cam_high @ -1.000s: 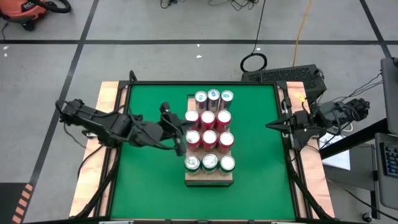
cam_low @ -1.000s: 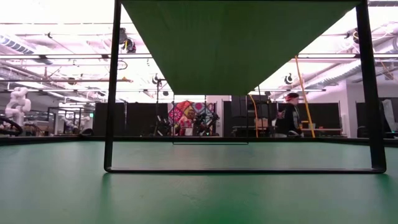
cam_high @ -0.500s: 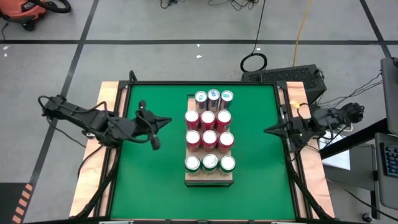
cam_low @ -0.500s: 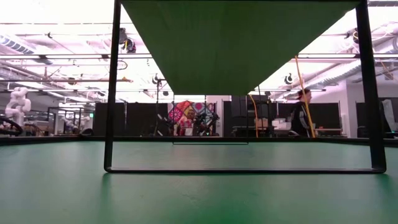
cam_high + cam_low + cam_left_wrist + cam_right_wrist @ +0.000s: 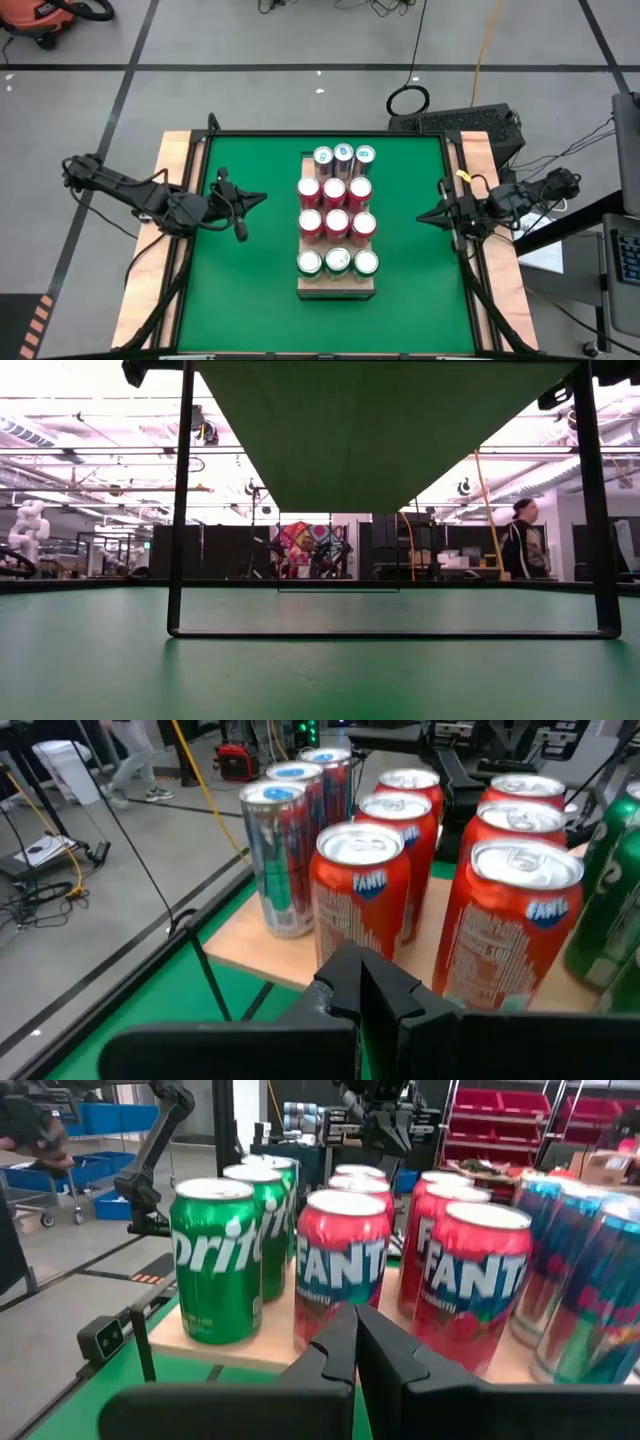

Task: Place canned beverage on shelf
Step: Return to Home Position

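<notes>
The shelf [image 5: 336,290], a pale wooden block, lies in the middle of the green table and carries several cans standing upright in rows of three. The far row is silver-blue cans [image 5: 344,153], the middle rows are red cans [image 5: 335,190], and the near row is green cans [image 5: 338,261]. My left gripper [image 5: 262,197] is shut and empty, to the left of the shelf, pointing at the red cans [image 5: 362,885]. My right gripper [image 5: 419,216] is shut and empty, to the right of the shelf near the table's right edge, facing the cans [image 5: 342,1260].
Bare green table [image 5: 240,280] lies on both sides of the shelf. Narrow wooden strips [image 5: 172,160] edge the table, and a black frame post [image 5: 181,500] stands at the far side. A person [image 5: 520,545] walks in the room beyond.
My left gripper has drawn back from the left side of the cans toward the table's left edge and sunk lower, staying shut. My right gripper has sunk a little at the right edge. The cans have kept still.
</notes>
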